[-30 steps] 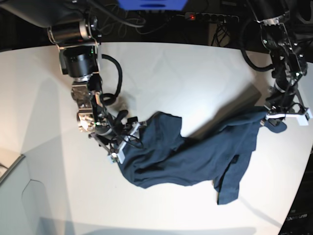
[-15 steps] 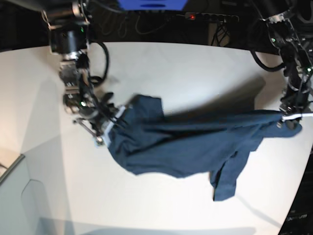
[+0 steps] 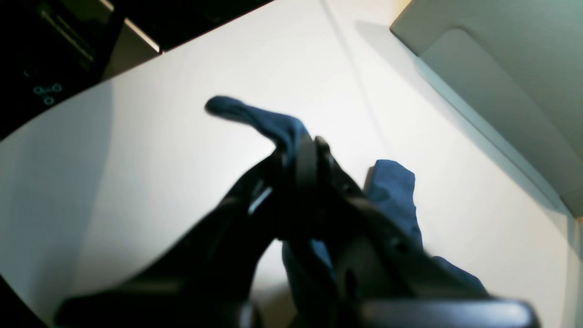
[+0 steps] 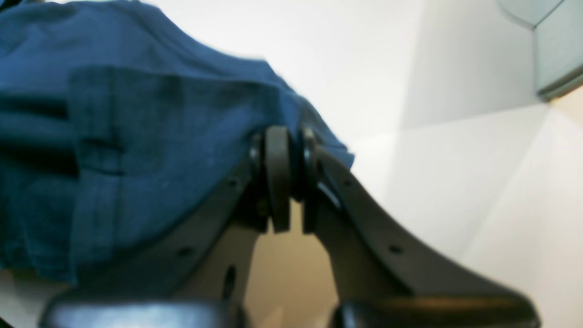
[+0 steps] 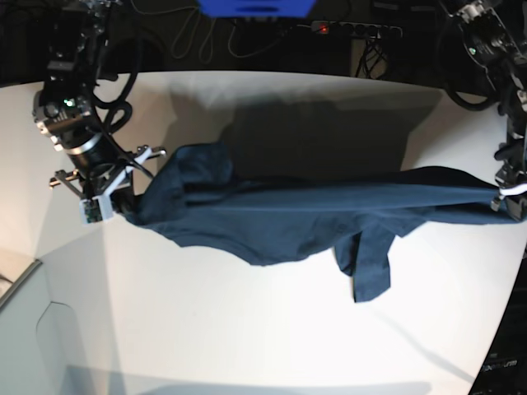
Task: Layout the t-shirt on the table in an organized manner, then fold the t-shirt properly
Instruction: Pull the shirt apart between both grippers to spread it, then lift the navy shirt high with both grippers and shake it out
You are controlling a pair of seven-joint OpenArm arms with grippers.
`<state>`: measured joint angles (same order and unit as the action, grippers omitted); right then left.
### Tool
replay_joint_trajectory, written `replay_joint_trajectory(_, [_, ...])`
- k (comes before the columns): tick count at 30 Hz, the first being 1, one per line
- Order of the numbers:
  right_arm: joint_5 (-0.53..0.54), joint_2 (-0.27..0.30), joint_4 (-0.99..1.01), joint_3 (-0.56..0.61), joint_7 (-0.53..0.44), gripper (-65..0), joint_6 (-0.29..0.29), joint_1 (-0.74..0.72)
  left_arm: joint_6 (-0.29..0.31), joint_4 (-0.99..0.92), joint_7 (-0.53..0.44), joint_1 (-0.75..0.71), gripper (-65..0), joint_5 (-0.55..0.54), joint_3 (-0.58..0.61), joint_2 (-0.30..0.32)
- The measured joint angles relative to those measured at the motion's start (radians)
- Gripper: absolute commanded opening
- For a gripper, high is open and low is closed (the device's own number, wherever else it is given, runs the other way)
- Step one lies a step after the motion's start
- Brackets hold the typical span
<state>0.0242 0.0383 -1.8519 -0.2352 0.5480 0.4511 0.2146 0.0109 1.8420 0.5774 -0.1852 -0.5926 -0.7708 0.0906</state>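
T-shirt [image 5: 288, 218], dark navy, stretched taut in a long horizontal band above the white table [image 5: 247, 329], suspended between the two arms and casting a broad shadow on the tabletop behind it. One loose part, apparently a sleeve, hangs down from the band right of centre in the base view, its lower end near or on the table surface; contact cannot be confirmed. The fabric bunches into folds at the end on that view's left and narrows to a thin edge at the far right.

Right gripper [image 5: 115, 193], at the base view's left, is clamped on the bunched end of the shirt; in the right wrist view its fingers [image 4: 278, 177] stand almost together, with blue cloth [image 4: 136, 136] draped over and behind their tips.

Left gripper [image 5: 509, 191], at the base view's right edge, is pinched on the opposite, narrow end; in the left wrist view its dark fingers [image 3: 306, 173] meet around a fold of fabric [image 3: 268, 123], which pokes out above the tips, while more cloth falls below.

Power strip [image 5: 354, 30] with a red light lies beyond the table's far edge, among dark cables.
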Motion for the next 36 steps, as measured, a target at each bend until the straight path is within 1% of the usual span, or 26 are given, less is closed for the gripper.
replay_joint_trajectory(4, [-0.001,0.0,-0.041,-0.009,0.001,-65.0,0.01,0.043,0.004,0.045,-0.004,-0.023,-65.0,-0.016,0.0,0.0])
replay_joint_trajectory(6, [-0.001,0.0,-0.054,-0.009,0.008,-65.0,0.013,0.043,0.003,0.045,-0.005,-0.021,-65.0,-0.047,0.0,0.0])
replay_joint_trajectory(8, [-0.002,0.0,-0.061,-0.01,0.002,-65.0,0.012,0.023,0.003,0.044,-0.005,-0.015,-65.0,-0.092,0.005,0.009])
replay_joint_trajectory(11, [-0.003,0.001,-0.061,-0.011,0.006,-65.0,0.014,-0.04,-0.016,0.037,-0.006,0.066,-65.0,-0.093,0.034,0.01])
replay_joint_trajectory(13, [-0.014,0.004,-0.061,-0.012,0.009,-65.0,0.016,-0.1,-0.02,0.012,-0.028,0.143,-65.0,-0.076,0.092,0.021])
replay_joint_trajectory(14, [-0.019,0.008,-0.061,-0.013,0.008,-65.0,0.015,-0.135,-0.014,-0.002,-0.016,0.19,-65.0,-0.063,0.132,0.028])
replay_joint_trajectory(17, [-0.026,0.013,-0.061,-0.016,0.015,-65.0,0.011,-0.242,-0.017,-0.059,-0.027,0.32,-65.0,-0.022,0.246,0.047])
replay_joint_trajectory(18, [-0.026,0.023,-0.06,-0.016,0.014,-65.0,0.011,-0.283,-0.013,-0.082,-0.026,0.37,-65.0,-0.012,0.28,0.045])
replay_joint_trajectory(21, [-0.031,0.056,-0.045,-0.019,0.059,-65.0,0.01,-0.426,-0.025,-0.17,-0.02,0.521,-65.0,0.06,0.349,0.044])
replay_joint_trajectory(22, [-0.036,0.062,-0.038,-0.021,0.075,-65.0,0.01,-0.478,-0.014,-0.196,-0.02,0.57,-65.0,0.066,0.367,0.043])
replay_joint_trajectory(24, [-0.017,0.082,0.005,-0.03,0.082,-65.0,0.011,-0.583,-0.011,-0.267,-0.024,0.677,-65.0,0.084,0.398,0.043])
replay_joint_trajectory(27, [-0.029,0.121,0.105,-0.04,0.1,-65.0,0.013,-0.734,-0.012,-0.407,-0.027,0.843,-65.0,0.099,0.43,0.048])
replay_joint_trajectory(28, [-0.027,0.134,0.142,-0.039,0.106,-65.0,0.012,-0.787,-0.019,-0.463,-0.022,0.905,-65.0,0.1,0.436,0.051])
replay_joint_trajectory(30, [-0.022,0.148,0.195,-0.039,0.106,-65.0,0.013,-0.883,-0.013,-0.539,-0.013,1.007,-65.0,0.094,0.441,0.045])
replay_joint_trajectory(34, [-0.017,0.174,0.268,-0.037,0.087,-65.0,0.013,-1.056,-0.015,-0.644,-0.032,1.184,-65.0,0.092,0.444,0.048])
replay_joint_trajectory(36, [-0.017,0.183,0.3,-0.036,0.086,-65.0,0.013,-1.122,-0.011,-0.664,-0.034,1.238,-65.0,0.092,0.443,0.048])
